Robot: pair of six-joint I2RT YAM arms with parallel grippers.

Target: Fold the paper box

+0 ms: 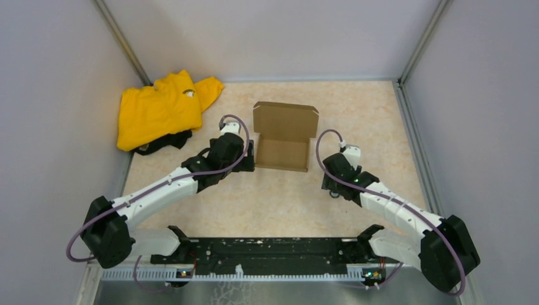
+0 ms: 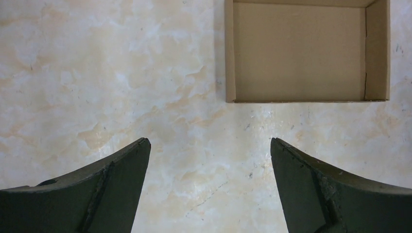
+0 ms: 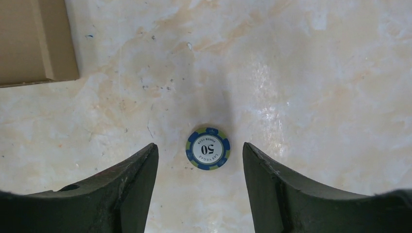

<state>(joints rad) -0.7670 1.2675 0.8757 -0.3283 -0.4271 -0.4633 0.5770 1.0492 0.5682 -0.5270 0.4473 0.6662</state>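
Pale grey walls (image 1: 273, 38), beige marbled tabletop (image 1: 286, 203), even light

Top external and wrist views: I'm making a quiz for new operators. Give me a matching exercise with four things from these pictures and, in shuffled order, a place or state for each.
Things:
1. plain brown cardboard box
2. crumpled yellow cloth garment
3. round blue-and-green poker chip
4. left gripper

Places or states:
A. open, holding nothing
B. far left corner of the table
C. flat on the table between the fingers of the right gripper, untouched
D. mid-table, side walls up, lid standing open

Pairs: 1-D, 2-B, 3-C, 4-A.
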